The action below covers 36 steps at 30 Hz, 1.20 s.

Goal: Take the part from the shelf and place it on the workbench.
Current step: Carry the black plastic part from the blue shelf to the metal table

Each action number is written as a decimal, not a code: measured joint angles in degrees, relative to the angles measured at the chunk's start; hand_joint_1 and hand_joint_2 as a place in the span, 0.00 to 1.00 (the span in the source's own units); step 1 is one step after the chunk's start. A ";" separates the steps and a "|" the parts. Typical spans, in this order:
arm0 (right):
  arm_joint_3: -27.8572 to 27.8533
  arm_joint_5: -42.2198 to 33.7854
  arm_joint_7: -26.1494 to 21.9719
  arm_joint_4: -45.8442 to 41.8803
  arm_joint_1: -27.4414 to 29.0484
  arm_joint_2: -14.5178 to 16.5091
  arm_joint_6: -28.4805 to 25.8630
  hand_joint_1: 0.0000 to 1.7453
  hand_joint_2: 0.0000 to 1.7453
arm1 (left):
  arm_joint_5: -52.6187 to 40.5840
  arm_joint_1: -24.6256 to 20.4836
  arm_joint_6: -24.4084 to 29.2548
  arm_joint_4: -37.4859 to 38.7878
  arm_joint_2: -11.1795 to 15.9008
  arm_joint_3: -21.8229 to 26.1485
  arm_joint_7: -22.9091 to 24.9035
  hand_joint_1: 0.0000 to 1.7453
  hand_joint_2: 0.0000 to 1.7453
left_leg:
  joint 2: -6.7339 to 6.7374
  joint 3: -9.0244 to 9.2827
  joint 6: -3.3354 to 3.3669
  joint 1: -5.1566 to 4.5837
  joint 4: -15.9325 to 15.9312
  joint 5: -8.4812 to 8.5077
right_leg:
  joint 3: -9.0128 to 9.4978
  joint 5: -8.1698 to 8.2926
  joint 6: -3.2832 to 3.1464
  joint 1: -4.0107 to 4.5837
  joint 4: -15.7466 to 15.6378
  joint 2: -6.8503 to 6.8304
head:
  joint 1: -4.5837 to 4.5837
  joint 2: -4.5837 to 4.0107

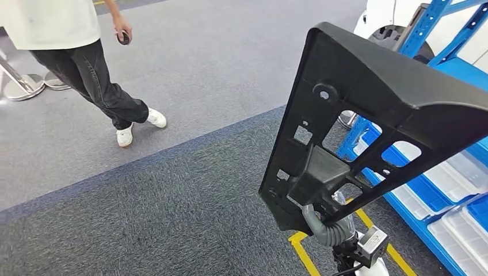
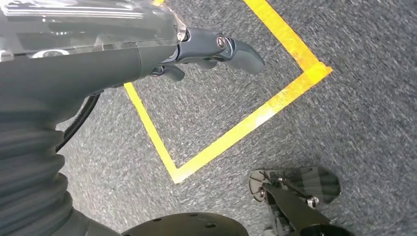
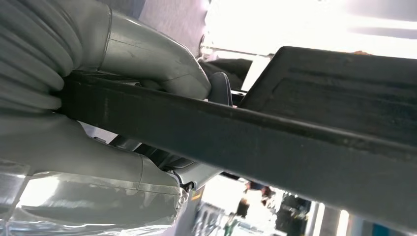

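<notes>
The part is a large flat black plastic panel with several cut-outs and a boxy lump near its lower end. It stands tilted up in front of me in the head view. My right hand grips its lower edge from below. In the right wrist view the thick grey thumb lies over the part's dark rim, with the darker fingers behind it. My left hand hangs over the carpet with nothing in it, its fingers stretched out.
A blue shelf with clear plastic bins stands on the right. Yellow tape lines mark the grey carpet near my feet. A person in dark trousers stands at the far left, beside chrome post bases.
</notes>
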 joint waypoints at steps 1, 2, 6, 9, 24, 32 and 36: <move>-0.10 0.18 0.03 -0.33 0.11 0.03 0.00 0.95 1.00 | -0.01 -0.07 0.10 0.00 -0.05 -0.11 0.00 0.00 1.00 | -0.28 0.02 -0.29 -0.03 -0.32 0.13 | 0.74 0.47 -0.15 0.06 -1.91 0.47 | 0.00 0.00; -0.17 0.35 0.09 -0.67 0.19 0.05 0.01 0.95 1.00 | -0.01 -0.11 0.20 0.00 -0.08 -0.19 0.00 0.00 1.00 | -0.51 0.14 -0.66 -0.04 -0.92 0.40 | 1.04 0.58 -0.35 0.17 -2.82 0.51 | 0.00 0.00; -0.20 0.98 0.52 -1.92 0.47 0.06 0.02 0.95 1.00 | -0.03 -0.15 0.20 0.00 -0.10 -0.34 -0.02 0.00 1.00 | 1.94 0.66 -1.99 -0.05 -1.75 0.14 | 3.24 2.59 -1.58 -0.24 -7.07 -0.25 | -0.01 0.00; -0.33 1.17 0.65 -2.47 1.00 0.05 0.03 0.95 1.00 | -0.05 -0.60 -0.14 0.00 -0.17 -0.65 0.05 0.00 1.00 | 4.19 -3.12 -2.70 0.31 6.61 -4.17 | 4.62 3.30 -1.96 -0.04 -9.06 -1.73 | -0.01 0.00; -0.37 1.16 1.63 -2.50 -0.11 0.13 2.24 0.95 1.00 | 2.18 -0.62 -0.48 0.00 -0.63 0.15 1.38 0.00 1.00 | 4.04 3.39 0.47 0.35 -6.95 3.10 | -0.41 -5.16 0.63 0.26 4.99 -2.65 | 0.00 0.00; 0.15 0.29 2.03 -0.12 -4.06 0.18 4.91 0.95 1.00 | 4.12 -1.49 -1.31 0.00 -0.78 1.24 0.13 0.00 1.00 | -0.94 2.08 -0.65 0.24 -4.47 2.18 | 3.60 1.90 0.11 -0.08 -6.30 1.56 | 0.00 0.00; 0.51 0.10 2.43 0.58 -5.60 0.19 5.15 0.95 1.00 | 4.18 -1.22 -0.78 -0.01 -0.76 1.78 0.29 0.00 1.00 | 0.10 0.68 -1.94 0.24 -2.68 1.06 | 3.62 2.02 -1.10 -0.16 -6.63 -0.76 | -0.01 0.00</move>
